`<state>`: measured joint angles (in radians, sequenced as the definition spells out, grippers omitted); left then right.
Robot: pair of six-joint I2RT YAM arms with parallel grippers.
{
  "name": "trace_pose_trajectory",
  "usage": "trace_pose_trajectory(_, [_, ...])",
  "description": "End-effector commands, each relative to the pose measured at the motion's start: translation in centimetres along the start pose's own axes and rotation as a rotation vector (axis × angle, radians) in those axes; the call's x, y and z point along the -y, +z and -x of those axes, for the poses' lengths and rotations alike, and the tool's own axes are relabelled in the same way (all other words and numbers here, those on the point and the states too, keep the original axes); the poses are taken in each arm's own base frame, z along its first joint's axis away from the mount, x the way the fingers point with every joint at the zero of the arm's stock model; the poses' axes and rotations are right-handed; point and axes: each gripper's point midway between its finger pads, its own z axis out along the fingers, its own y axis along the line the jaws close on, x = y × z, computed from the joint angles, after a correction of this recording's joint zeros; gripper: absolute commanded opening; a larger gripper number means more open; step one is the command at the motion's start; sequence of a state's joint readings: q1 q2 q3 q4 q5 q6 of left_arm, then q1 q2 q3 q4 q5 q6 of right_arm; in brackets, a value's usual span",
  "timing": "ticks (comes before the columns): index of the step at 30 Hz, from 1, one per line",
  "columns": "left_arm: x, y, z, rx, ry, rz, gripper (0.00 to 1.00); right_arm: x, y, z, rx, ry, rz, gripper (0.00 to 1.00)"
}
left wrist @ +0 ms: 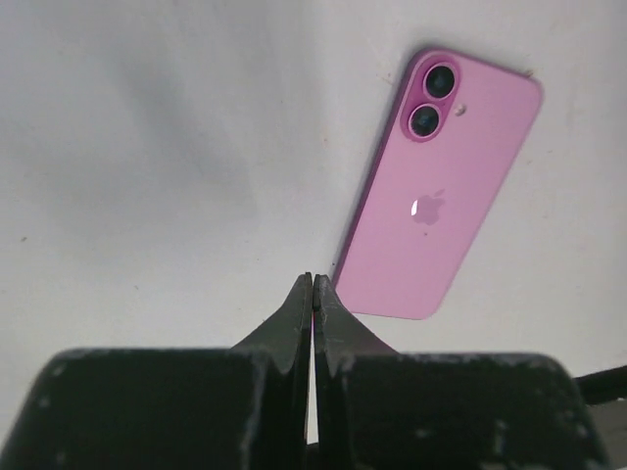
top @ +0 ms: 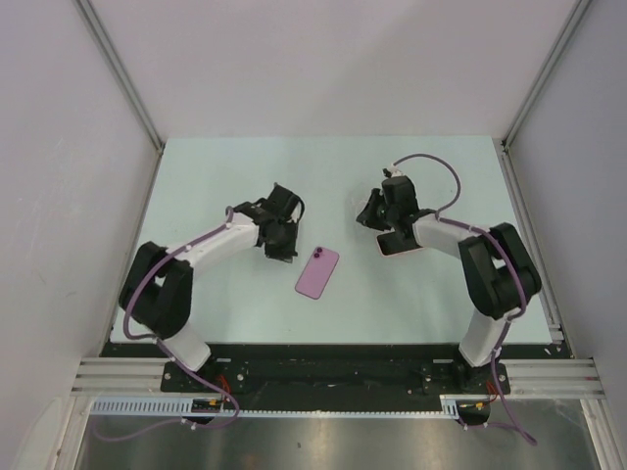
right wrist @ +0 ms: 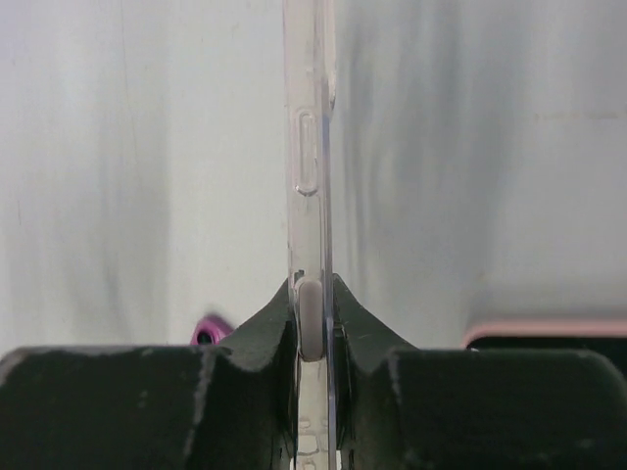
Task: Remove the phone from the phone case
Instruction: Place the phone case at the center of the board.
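Left end effector [left wrist: 313, 294] closed, empty, by bare phone [left wrist: 441, 196], right end effector [right wrist: 312, 313] clamping phone case [right wrist: 309, 147], clearest from wrist

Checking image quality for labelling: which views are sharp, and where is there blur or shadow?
Left wrist: phone sharp, near fingers slightly soft, broad soft shadows on the table. Right wrist: case in focus, shadow bands behind. Top: even light, no glare.

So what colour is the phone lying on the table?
The phone is pink, tinged purple. It shows best in the left wrist view.
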<state>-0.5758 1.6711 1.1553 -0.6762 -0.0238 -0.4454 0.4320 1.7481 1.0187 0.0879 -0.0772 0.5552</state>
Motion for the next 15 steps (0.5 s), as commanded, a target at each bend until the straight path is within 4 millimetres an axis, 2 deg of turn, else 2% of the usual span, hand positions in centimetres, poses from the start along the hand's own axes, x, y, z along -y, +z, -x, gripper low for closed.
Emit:
trace_pose_trajectory(1, [0.7, -4.0, 2.2, 0.118, -0.062, -0.119, 0.00, -1.4, 3.2, 4.3, 0.038, 0.135, 0.098, 0.30])
trace_pose_trajectory(2, [0.9, -4.4, 2.5, 0.135, -0.064, -0.144, 0.00, -2.1, 3.5, 6.6, 0.069, 0.139, 0.116, 0.50])
trace_pose_trajectory(3, [1.0, -4.7, 2.3, 0.139, -0.069, -0.162, 0.00, -1.6, 4.0, 6.7, 0.038, 0.149, 0.087, 0.68])
trace_pose_trajectory(4, [1.0, -5.2, 2.4, 0.153, -0.072, -0.176, 0.03, -0.6, 4.3, 7.6, 0.037, 0.156, 0.060, 0.74])
trace_pose_trajectory(5, [1.2, -6.0, 2.7, 0.181, -0.071, -0.196, 0.05, -0.7, 4.5, 9.1, 0.055, 0.151, 0.052, 0.99])
trace_pose_trajectory(6, [1.3, -6.3, 2.5, 0.184, -0.068, -0.209, 0.14, 0.9, 4.3, 9.0, 0.040, 0.155, -0.026, 1.00])
trace_pose_trajectory(7, [1.3, -6.5, 2.5, 0.191, -0.068, -0.216, 0.25, 2.5, 3.8, 9.9, 0.057, 0.132, -0.082, 1.00])
trace_pose_trajectory(8, [1.6, -7.1, 2.7, 0.210, -0.068, -0.235, 0.38, 2.7, 2.9, 11.4, 0.089, 0.116, -0.118, 1.00])
trace_pose_trajectory(9, [1.9, -7.3, 2.6, 0.207, -0.067, -0.257, 0.55, 4.6, 2.1, 11.4, 0.089, 0.112, -0.204, 1.00])
trace_pose_trajectory(10, [2.2, -7.5, 2.7, 0.215, -0.063, -0.275, 0.63, 5.9, 1.1, 12.1, 0.106, 0.096, -0.252, 0.99])
trace_pose_trajectory(11, [2.5, -7.6, 2.7, 0.215, -0.064, -0.292, 0.67, 6.5, -0.1, 12.8, 0.120, 0.094, -0.283, 1.00])
trace_pose_trajectory(12, [2.8, -7.8, 2.7, 0.217, -0.064, -0.308, 0.73, 8.0, -1.1, 12.3, 0.109, 0.086, -0.362, 1.00])
trace_pose_trajectory(14, [3.5, -7.9, 2.6, 0.215, -0.066, -0.351, 0.78, 9.5, -3.0, 12.5, 0.124, 0.044, -0.439, 1.00])
trace_pose_trajectory(15, [3.6, -8.0, 2.5, 0.217, -0.065, -0.362, 0.81, 10.6, -3.4, 11.1, 0.094, 0.031, -0.473, 1.00])
